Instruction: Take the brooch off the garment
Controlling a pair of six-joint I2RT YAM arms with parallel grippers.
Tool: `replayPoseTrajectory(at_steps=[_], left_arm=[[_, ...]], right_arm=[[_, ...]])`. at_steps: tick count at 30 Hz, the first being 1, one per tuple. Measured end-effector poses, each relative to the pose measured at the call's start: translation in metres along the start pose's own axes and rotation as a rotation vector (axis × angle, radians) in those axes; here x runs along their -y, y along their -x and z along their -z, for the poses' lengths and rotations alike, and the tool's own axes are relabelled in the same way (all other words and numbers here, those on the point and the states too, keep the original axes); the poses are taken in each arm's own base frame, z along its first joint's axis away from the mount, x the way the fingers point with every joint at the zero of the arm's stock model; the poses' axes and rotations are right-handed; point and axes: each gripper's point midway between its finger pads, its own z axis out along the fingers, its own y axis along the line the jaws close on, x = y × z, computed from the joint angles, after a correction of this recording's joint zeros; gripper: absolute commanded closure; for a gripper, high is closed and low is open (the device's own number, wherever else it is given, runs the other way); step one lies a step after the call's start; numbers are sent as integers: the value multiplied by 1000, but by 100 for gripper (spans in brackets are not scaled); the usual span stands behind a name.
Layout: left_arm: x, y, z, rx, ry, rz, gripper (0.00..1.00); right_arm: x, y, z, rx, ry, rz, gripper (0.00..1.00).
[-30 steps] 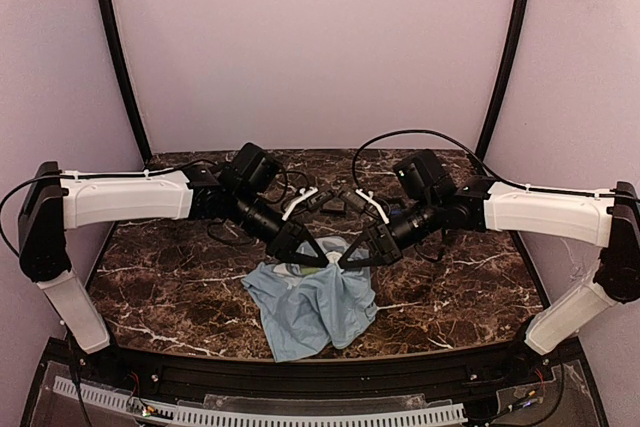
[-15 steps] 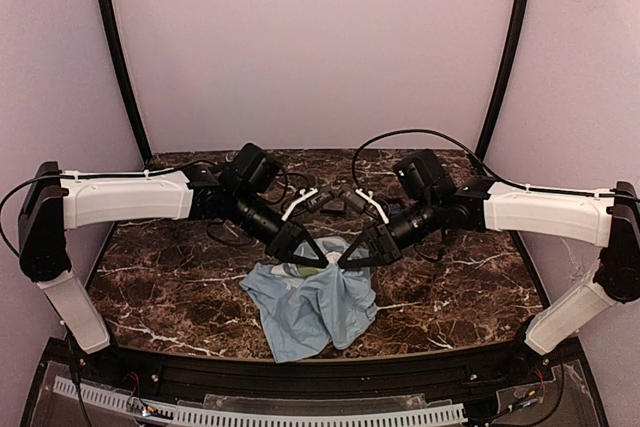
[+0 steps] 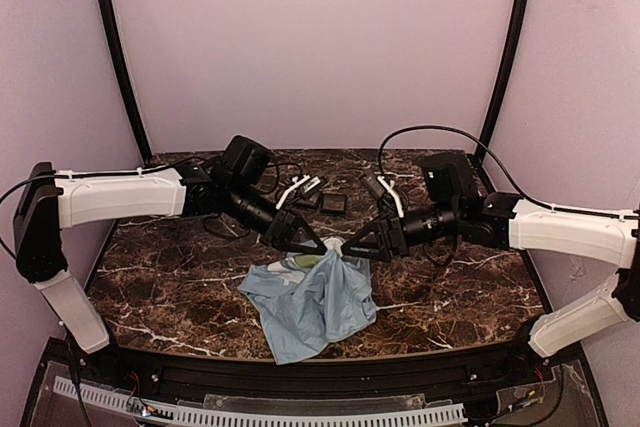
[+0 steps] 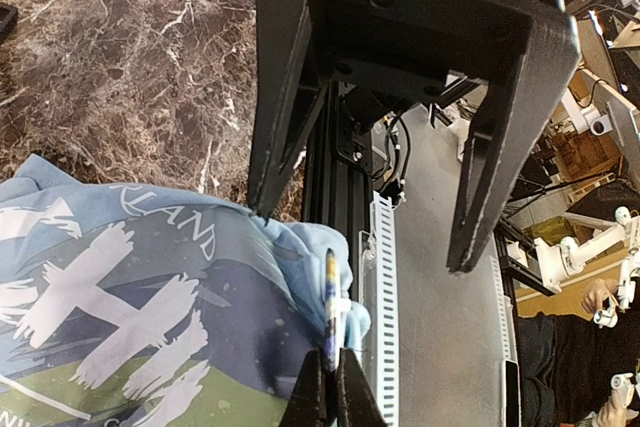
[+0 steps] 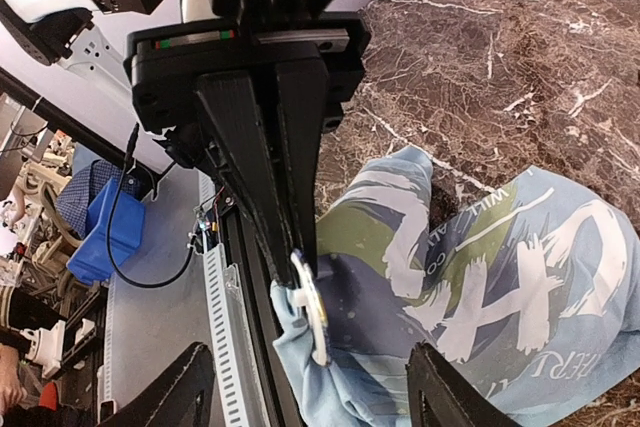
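The garment [image 3: 310, 297] is a light blue shirt with a navy, green and white print, crumpled on the marble table with its upper edge lifted. The brooch [image 4: 330, 297] shows edge-on as a thin pale strip with yellow and blue patches, still against a fold of blue cloth. My left gripper [image 4: 331, 362] is shut on the brooch's lower edge. In the right wrist view the brooch [image 5: 312, 309] hangs at the tips of the left gripper [image 5: 295, 247]. My right gripper [image 5: 310, 397] stands open just short of it, holding nothing. From above, the left gripper [image 3: 318, 245] and the right gripper [image 3: 352, 247] face each other over the shirt.
Small square black trays [image 3: 333, 203] lie at the back of the marble table [image 3: 160, 287], among loose black cables [image 3: 215, 227]. A perforated white rail [image 3: 300, 415] runs along the near edge, below the shirt.
My right gripper has opened and drawn back to the right, off the brooch. The left gripper has closed fully on the brooch, and the shirt's top edge has risen with it.
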Motion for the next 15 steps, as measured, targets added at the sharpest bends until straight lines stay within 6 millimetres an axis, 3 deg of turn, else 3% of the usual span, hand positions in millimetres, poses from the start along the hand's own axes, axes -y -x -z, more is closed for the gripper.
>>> replayPoseTrajectory(at_steps=[5,15], left_arm=[[3,3,0,9,-17,-6,99],[5,3,0,13,-26,-5,99]], right_arm=[[1,-8,-5,19,10,-33,42],[-6,1,-11,63,52,-40,59]])
